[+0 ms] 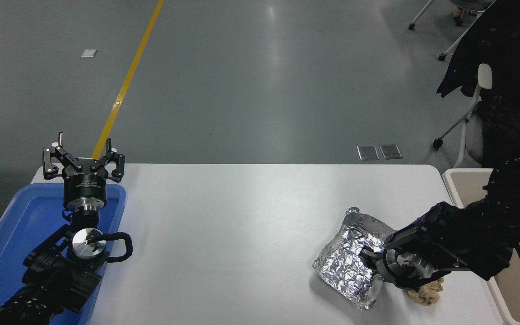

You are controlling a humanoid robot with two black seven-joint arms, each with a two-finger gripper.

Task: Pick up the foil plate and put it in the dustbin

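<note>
Right gripper (367, 258) seemingly pinches the foil plate's (343, 266) near rim; left gripper (84, 161) spread wide.

black jointed arms, silver wrist discs, looped black cable (122, 247).

Grey-green glossy floor (251, 81) with soft ceiling-light glare down the middle. Yellow floor line (127, 79) runs diagonally from top toward the white desk (242, 225). Small pale patch (88, 53) on floor upper left, two grey floor plates (379, 151) just past the desk's far edge. Chair with white castor legs (461, 122) at right, dark cloth (508, 49) draped over it.
</note>
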